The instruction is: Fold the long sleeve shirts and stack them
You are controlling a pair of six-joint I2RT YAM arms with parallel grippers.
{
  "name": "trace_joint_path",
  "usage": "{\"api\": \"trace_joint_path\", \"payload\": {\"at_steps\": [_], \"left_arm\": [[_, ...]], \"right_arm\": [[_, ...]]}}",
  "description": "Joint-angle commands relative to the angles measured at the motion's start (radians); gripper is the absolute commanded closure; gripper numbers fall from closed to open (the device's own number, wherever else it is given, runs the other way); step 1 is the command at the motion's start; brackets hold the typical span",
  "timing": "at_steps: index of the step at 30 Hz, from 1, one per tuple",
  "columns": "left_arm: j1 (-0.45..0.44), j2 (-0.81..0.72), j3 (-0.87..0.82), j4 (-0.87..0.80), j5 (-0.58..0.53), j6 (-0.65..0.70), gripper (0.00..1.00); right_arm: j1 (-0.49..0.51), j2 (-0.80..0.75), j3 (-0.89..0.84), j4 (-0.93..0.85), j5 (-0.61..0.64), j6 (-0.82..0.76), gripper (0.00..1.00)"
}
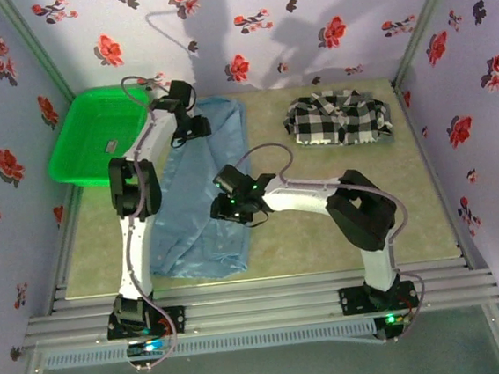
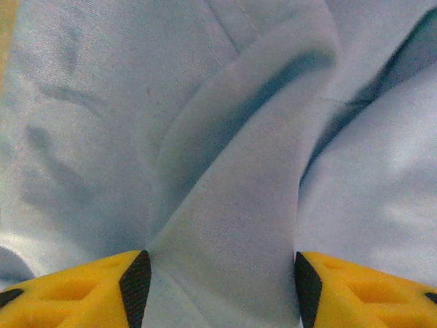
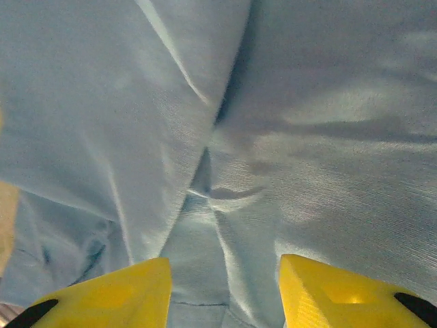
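Shirts point(image 1: 197, 236) point(image 1: 338, 116) two, tools point(image 1: 194, 128) point(image 1: 226, 209) two, basket point(image 1: 72, 133) one

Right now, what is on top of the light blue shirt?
On the light blue shirt: the left end effector is open over a fold near the far end, the right end effector is at its middle. Cloth beneath is hidden.

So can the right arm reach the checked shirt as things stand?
Probably yes: the checked shirt lies apart on bare table, with nothing between. But the right gripper is down on the blue shirt.
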Motion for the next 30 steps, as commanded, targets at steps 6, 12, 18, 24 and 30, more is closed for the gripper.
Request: {"api": "trace_joint_path", "payload": {"at_steps": [6, 12, 18, 24, 30], "left_arm": [[0.03, 0.117, 0.218, -0.03, -0.01, 0.035, 0.61], [0.057, 0.172, 0.281, 0.016, 0.002, 0.002, 0.66], [0.058, 0.233, 0.338, 0.086, 0.123, -0.052, 0.76], [0.055, 0.251, 0.319, 0.135, 0.154, -0.062, 0.71], [0.075, 0.299, 0.316, 0.109, 0.129, -0.093, 0.62]], "right_arm": [[0.033, 0.046, 0.019, -0.082, 0.045, 0.005, 0.57], [0.041, 0.059, -0.011, -0.103, 0.043, 0.021, 0.6], [0.049, 0.04, -0.023, -0.129, 0.051, 0.019, 0.6], [0.053, 0.008, -0.039, -0.137, 0.061, 0.031, 0.6], [0.056, -0.048, -0.046, -0.164, 0.087, 0.033, 0.59]]}}
